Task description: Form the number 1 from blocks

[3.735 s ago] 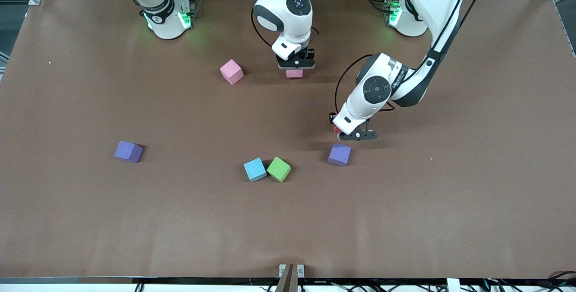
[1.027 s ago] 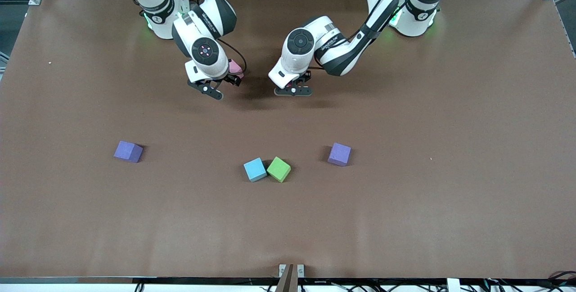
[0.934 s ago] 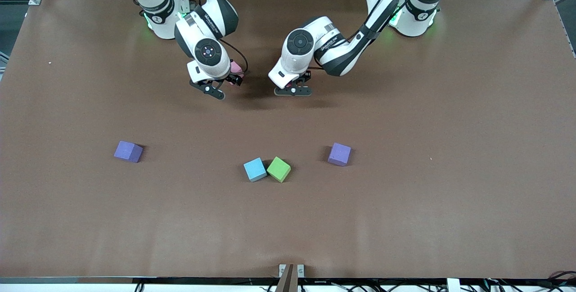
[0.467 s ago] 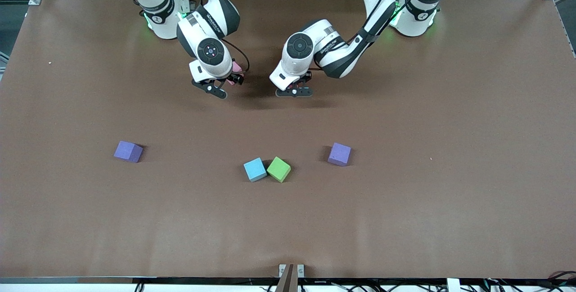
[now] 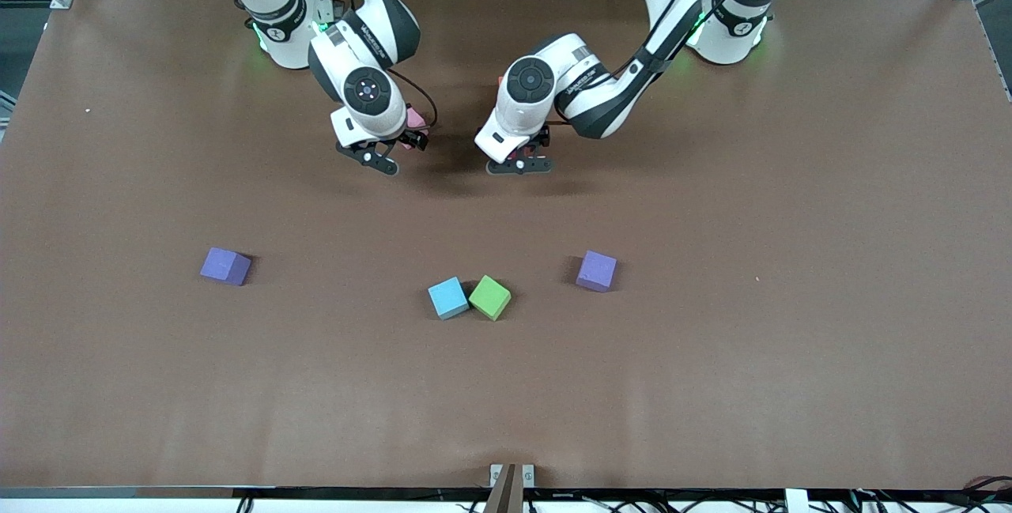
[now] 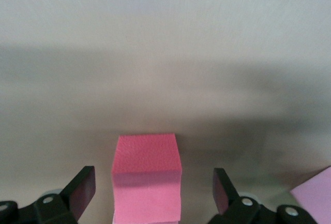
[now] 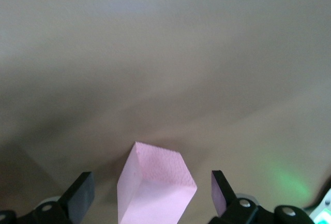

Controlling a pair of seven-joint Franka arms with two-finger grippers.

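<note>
My left claw (image 6: 150, 195) now stands open around the red block (image 6: 147, 180), which a second ago it gripped; the block sits on the table (image 5: 711, 355). My right claw (image 7: 150, 195) stays open astride a pink block (image 7: 155, 188). Blue (image 5: 448, 297), green (image 5: 490, 296) and two purple blocks (image 5: 596, 271) (image 5: 225, 265) lie unmoved nearer the front camera.

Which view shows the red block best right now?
The left wrist view: the red block sits whole between the open left gripper fingers. In the front view the arm nearly hides it. The right wrist view doesn't show it.
</note>
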